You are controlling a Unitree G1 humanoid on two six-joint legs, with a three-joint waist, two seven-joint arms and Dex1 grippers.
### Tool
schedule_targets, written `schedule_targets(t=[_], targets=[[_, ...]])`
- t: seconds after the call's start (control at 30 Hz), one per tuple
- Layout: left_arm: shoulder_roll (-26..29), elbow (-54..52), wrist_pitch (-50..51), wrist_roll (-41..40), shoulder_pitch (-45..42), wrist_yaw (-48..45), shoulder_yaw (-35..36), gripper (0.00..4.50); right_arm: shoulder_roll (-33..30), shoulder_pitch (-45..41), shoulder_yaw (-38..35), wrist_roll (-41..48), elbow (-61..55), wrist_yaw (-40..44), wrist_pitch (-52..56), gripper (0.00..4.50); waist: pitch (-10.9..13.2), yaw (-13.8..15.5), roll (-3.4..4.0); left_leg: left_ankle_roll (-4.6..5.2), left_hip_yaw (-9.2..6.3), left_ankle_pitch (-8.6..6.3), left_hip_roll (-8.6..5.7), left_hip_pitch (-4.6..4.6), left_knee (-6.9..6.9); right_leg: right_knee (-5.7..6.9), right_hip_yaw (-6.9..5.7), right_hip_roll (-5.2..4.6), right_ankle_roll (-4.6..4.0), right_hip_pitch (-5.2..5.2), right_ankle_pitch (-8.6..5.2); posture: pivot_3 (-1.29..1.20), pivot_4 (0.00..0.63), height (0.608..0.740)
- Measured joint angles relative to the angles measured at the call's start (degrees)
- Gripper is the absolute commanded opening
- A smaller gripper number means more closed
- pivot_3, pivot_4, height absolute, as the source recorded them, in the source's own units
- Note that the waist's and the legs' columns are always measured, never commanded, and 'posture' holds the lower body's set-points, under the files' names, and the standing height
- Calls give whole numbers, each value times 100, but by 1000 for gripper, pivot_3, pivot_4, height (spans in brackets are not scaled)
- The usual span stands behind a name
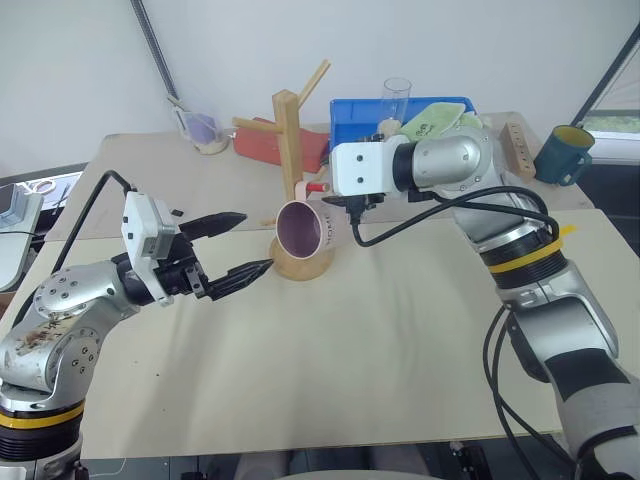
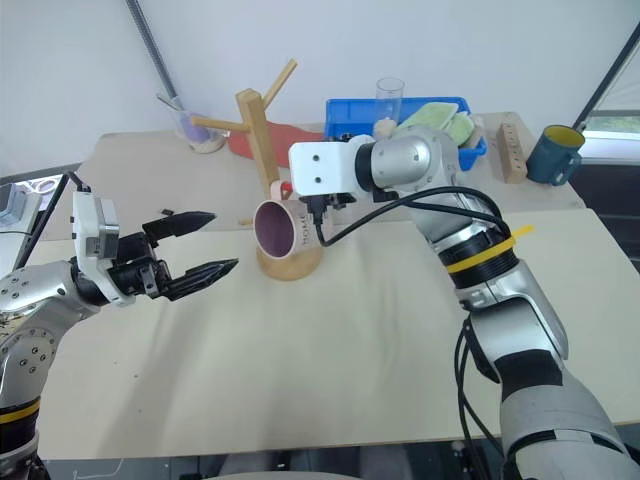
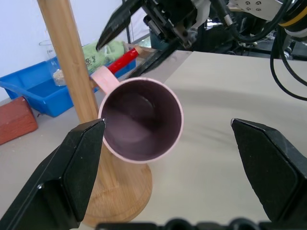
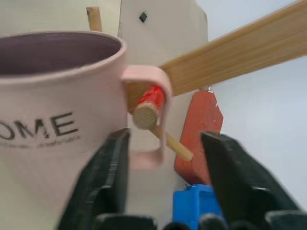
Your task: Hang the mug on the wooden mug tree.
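**Mug hung by its handle on the red-tipped peg**

Head views: the mug (image 1: pixel 308 230) was a stiff, breakable, glazed ceramic, best held by its handle; the left gripper (image 1: pixel 232 243) was spread and empty, near-left of the wooden mug tree (image 1: pixel 291 150). Right wrist view: pale pink, "HOME" lettering; the right gripper (image 4: pixel 165 165) was spread beside the handle.

matt pale pink ceramic mug (image 1: pixel 309 230), smooth light wooden mug tree (image 1: pixel 291 150) with glossy red-tipped peg, matt beige table (image 1: pixel 350 350), glossy blue plastic bin (image 1: pixel 350 112)

pale beige table (image 1: pixel 400 340); plain white wall (image 1: pixel 80 60) behind
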Motion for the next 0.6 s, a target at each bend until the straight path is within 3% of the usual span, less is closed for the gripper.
schedule_targets(t=[0.13,0.23,0.43,0.6], targets=[[36,-17,154,0,-57,200,-5,4500,-309,39,-283,320,-330,278,4,3069,0,0,-1,0,0,0,0,2,0,-1,0,1,13,2,7,0,150,740],[463,-41,637,68,-129,447,-72,4500,-672,265,-732,934,-693,701,275,3069,4,11,-7,-2,-1,-1,0,0,-1,-2,-1,0,8,2,4,0,150,740],[787,73,728,431,-223,624,-65,4500,-1267,745,-1777,2563,-1421,1348,1779,3069,4,5,-5,-31,0,-19,0,5,-1,-3,0,-2,-7,3,-4,0,150,740],[856,347,716,450,-238,425,-13,4500,-1523,948,-2331,3518,-2058,1327,2876,3069,9,-19,-11,-33,0,-21,1,6,-4,-4,0,-2,-8,-6,-4,0,150,740]])
